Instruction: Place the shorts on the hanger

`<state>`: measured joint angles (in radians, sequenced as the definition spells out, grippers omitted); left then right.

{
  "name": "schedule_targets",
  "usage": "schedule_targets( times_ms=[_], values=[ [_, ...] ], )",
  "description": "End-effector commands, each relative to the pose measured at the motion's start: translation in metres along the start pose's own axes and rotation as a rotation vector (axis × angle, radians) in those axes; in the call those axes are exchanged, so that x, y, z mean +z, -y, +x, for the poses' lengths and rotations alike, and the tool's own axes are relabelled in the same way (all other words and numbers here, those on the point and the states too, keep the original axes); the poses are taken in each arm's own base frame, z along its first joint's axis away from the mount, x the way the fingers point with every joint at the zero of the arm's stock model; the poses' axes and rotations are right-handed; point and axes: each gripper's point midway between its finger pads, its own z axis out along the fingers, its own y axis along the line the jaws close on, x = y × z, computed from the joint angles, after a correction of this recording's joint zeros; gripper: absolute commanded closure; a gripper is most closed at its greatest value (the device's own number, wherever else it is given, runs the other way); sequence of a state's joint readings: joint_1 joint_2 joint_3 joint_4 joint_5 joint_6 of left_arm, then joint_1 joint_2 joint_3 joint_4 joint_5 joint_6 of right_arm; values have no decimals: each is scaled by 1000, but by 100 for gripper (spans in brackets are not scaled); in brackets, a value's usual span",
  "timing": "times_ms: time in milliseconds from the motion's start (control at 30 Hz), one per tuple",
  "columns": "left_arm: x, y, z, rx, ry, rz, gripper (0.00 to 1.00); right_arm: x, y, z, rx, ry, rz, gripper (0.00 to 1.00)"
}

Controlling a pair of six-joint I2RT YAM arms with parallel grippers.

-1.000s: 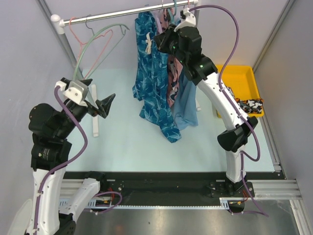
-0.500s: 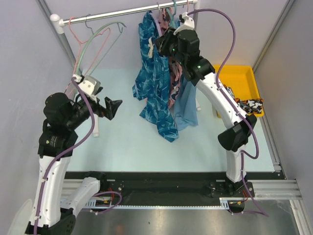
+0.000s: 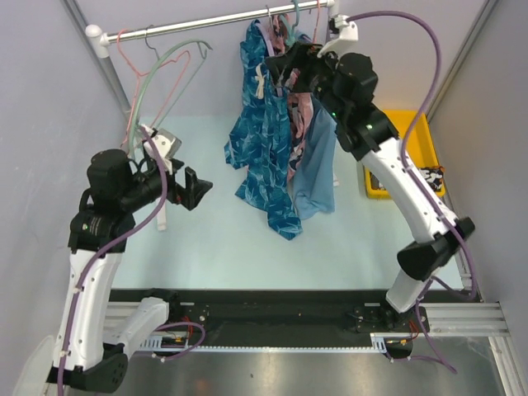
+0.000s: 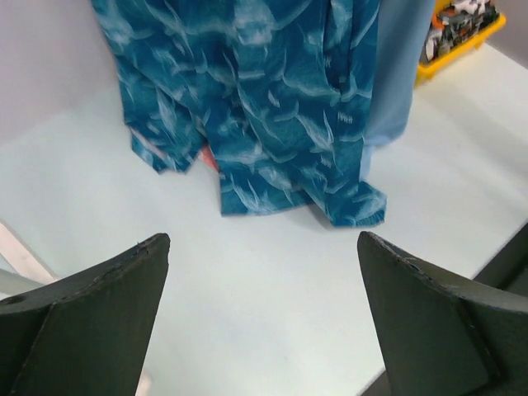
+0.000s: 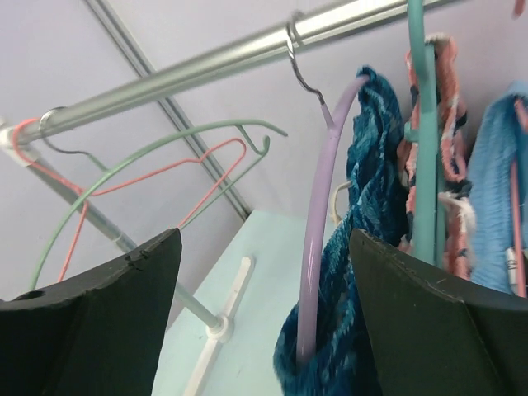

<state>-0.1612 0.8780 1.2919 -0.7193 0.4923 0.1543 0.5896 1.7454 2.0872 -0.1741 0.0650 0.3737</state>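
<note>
Rail (image 3: 206,21): metal bar crossing the top of the frame, sloping up to the right.
Green hanger (image 5: 206,129): empty, hooked on the rail at upper left.
Pink hanger (image 5: 165,168): empty, overlapping the green one.
Teal hanger (image 5: 423,124): on the rail at top centre, carrying the pink garment (image 3: 295,136).
Blue garment (image 3: 313,177): plain, hanging right of centre.
Bin (image 3: 404,132): yellow, at right, holding patterned cloth (image 3: 427,175).
Table (image 3: 206,239): pale surface below.
</note>
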Motion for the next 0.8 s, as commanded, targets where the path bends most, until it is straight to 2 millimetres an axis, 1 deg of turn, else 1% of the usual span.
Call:
schedule_targets(
  times_ms=[0, 33, 67, 100, 133, 200, 233, 267, 300, 333, 367, 400, 433, 467, 500, 533, 567, 600, 633, 667, 700, 733, 767],
  values=[
    [5, 3, 13, -83, -128, 42, 0, -46, -28, -65, -129, 153, -94, 11],
    [6, 2, 16, -93, -154, 41, 0, -51, -25, -59, -147, 136, -91, 10],
    [11, -2, 18, -109, -181, 37, 0, -57, -25, -57, -169, 128, -104, 9],
    [12, -1, 25, -123, -213, 44, 0, -74, -29, -70, -207, 153, -113, 7],
    [14, -2, 29, -130, -232, 48, 0, -79, -27, -53, -234, 112, -133, 5],
    [18, -2, 38, -143, -263, 56, 0, -95, -27, -47, -271, 87, -155, 4],
    [18, -2, 42, -146, -273, 57, 0, -113, -29, -55, -311, 104, -162, 4],
    [20, -2, 51, -139, -291, 64, 0, -120, -20, -36, -329, 50, -156, 3],
    [21, -2, 56, -135, -303, 71, 0, -128, -14, -28, -350, 28, -147, 2],
    [22, -3, 61, -126, -316, 71, 0, -148, -14, -35, -372, 43, -148, 2],
    [24, -4, 72, -118, -340, 73, 0, -154, 2, -7, -406, -44, -127, 1],
    [25, -6, 79, -113, -360, 70, 0, -163, 8, 1, -423, -72, -114, 0],
    [26, -9, 86, -106, -380, 58, 0, -177, 14, -2, -439, -77, -94, 0],
    [27, -11, 100, -99, -415, 56, 0, -186, 30, 25, -444, -170, -65, 0],
    [28, -14, 107, -94, -430, 47, 0, -193, 38, 32, -449, -204, -50, 0],
    [28, -15, 112, -89, -440, 39, 0, -201, 51, 38, -453, -234, -21, 0],
    [27, -18, 126, -74, -472, 27, 0, -216, 55, 46, -459, -277, -24, 0],
    [28, -20, 129, -64, -472, 20, 1, -222, 66, 60, -462, -318, -11, 0],
    [26, -22, 132, -49, -473, 10, 0, -229, 72, 65, -463, -335, 0, 0],
    [26, -24, 144, -39, -497, 2, 0, -243, 79, 67, -477, -355, 5, 0],
    [26, -26, 146, -23, -495, -6, 0, -249, 84, 75, -478, -382, 11, 0],
    [25, -27, 150, -18, -501, -14, 0, -256, 90, 89, -476, -421, 4, 0],
    [24, -28, 158, -6, -515, -23, 0, -265, 99, 98, -479, -459, 21, 0]
  ],
)
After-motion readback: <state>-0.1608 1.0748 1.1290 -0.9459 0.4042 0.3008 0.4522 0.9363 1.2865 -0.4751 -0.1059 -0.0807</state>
